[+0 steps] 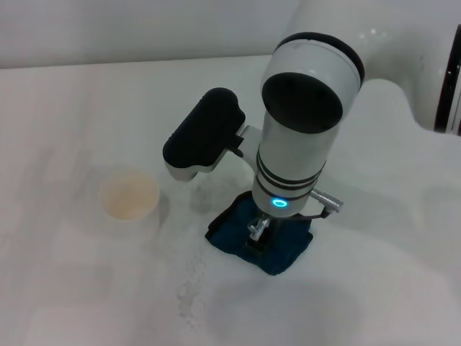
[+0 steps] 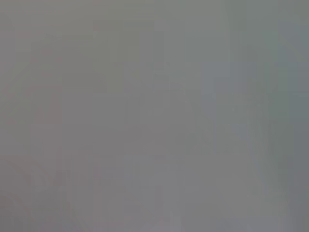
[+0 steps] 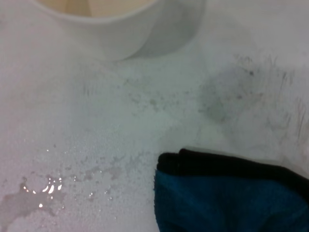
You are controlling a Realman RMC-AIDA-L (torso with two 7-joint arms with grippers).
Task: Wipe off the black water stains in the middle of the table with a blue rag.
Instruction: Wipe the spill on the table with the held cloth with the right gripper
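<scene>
Mid-wipe: right end effector (image 1: pixel 257 234) pressed on blue rag (image 1: pixel 263 245), grip state unclear. Next: sweep toward wet residue (image 3: pixel 34 195) beside it on desk (image 1: pixel 86 288).

Soft, even, bright light from overhead, the white table (image 1: pixel 86 288) slightly washed out, faint diffuse shadows beside the paper cup (image 1: pixel 129 193) and under the arm, head view mildly soft, left wrist view a featureless grey blur, small glints on wet streaks (image 3: pixel 46 186).
</scene>
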